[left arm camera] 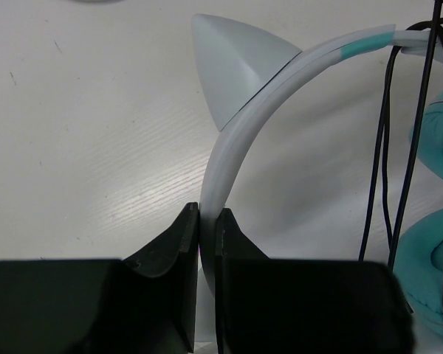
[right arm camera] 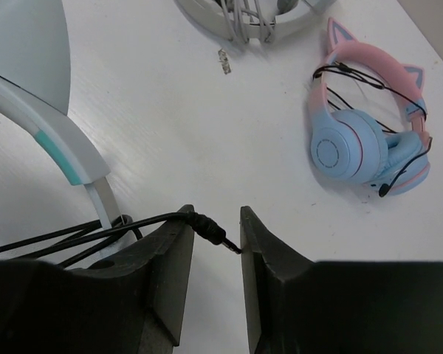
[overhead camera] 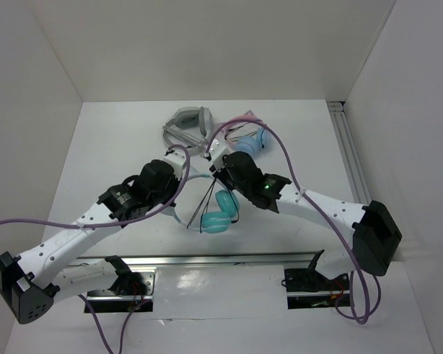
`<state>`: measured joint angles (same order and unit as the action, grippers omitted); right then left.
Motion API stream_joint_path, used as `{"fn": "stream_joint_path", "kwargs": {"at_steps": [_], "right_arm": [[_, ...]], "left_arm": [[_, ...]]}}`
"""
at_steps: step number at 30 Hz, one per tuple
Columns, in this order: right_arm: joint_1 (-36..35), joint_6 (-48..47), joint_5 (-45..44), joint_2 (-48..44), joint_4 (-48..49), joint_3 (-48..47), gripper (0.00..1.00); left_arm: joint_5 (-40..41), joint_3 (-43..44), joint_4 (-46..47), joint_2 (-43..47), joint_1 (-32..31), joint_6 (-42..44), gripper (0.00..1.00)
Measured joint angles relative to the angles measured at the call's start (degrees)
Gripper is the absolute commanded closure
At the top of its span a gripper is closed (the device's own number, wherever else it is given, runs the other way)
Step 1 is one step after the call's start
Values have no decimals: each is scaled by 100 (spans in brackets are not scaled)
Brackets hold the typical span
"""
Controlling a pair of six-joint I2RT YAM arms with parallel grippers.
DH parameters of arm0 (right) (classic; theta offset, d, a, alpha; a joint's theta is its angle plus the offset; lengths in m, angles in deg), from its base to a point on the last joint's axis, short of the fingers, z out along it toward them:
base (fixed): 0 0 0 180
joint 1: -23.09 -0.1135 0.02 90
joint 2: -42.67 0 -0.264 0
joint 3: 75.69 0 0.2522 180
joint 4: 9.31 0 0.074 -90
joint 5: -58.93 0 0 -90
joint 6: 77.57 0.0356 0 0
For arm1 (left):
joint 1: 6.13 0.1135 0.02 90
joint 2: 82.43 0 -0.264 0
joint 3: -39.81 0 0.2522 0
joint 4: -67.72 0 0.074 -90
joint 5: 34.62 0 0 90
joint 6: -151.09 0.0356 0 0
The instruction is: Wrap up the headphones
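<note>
The teal headphones [overhead camera: 220,214] are held up above mid-table, their ear cups [left arm camera: 428,258] low. My left gripper [overhead camera: 183,171] is shut on the pale headband [left arm camera: 236,140] just below a cat ear [left arm camera: 229,63]; both black fingers [left arm camera: 179,236] press the band. The thin black cable [overhead camera: 207,206] hangs in several strands from the band's teal end [left arm camera: 384,147]. My right gripper [overhead camera: 220,171] is close beside the left one. Its jaws [right arm camera: 215,221] stand a little apart with the cable's plug [right arm camera: 210,230] wedged across the gap, tip against the right finger. The headband's end shows in the right wrist view [right arm camera: 55,147].
Grey headphones [overhead camera: 186,124] lie at the back, also in the right wrist view [right arm camera: 240,15]. Pink-banded light-blue headphones [overhead camera: 252,136] lie beside them, right of my right gripper [right arm camera: 365,133]. A metal rail [overhead camera: 351,155] runs along the right wall, another [overhead camera: 207,259] along the near edge.
</note>
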<state>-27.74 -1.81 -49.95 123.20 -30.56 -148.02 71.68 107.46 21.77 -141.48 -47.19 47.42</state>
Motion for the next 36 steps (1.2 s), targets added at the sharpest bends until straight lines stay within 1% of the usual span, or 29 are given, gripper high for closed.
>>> {"fn": "stream_joint_path", "kwargs": {"at_steps": [3, 4, 5, 7, 9, 10, 16, 18, 24, 27, 31, 36], "right_arm": [[118, 66, 107, 13, 9, 0, 55], [153, 90, 133, 20, 9, 0, 33], [186, 116, 98, 33, 20, 0, 25], [363, 111, -66, 63, 17, -7, 24], [555, 144, -170, 83, 7, -24, 9], [640, 173, -195, 83, 7, -28, 7], [890, 264, -127, 9, 13, -46, 4], [901, 306, -125, -55, 7, -61, 1], [909, 717, -151, -350, -127, -337, 1], [909, 1128, -74, -669, -223, -490, 1], [898, 1707, 275, -1239, -334, -457, 1], [767, 2396, 669, -2033, -339, 70, 1]], "left_arm": [[35, 0, 20, -48, 2, -9, 100], [37, 0, 28, -61, 7, -11, 100], [37, 0, 22, -76, 17, -9, 100], [-11, -2, -275, -85, 44, 81, 100], [-92, -13, -575, -94, 85, 144, 100], [-111, -15, -651, -111, 116, 157, 100], [-197, -17, -765, -203, 452, 157, 100], [-216, -17, -763, -212, 511, 155, 100], [-219, -17, -763, -411, 640, 136, 100], [-109, -17, -765, -511, 748, 74, 100], [94, -17, -758, -522, 1023, -184, 100], [413, -17, -765, -522, 1471, -522, 100]]}}
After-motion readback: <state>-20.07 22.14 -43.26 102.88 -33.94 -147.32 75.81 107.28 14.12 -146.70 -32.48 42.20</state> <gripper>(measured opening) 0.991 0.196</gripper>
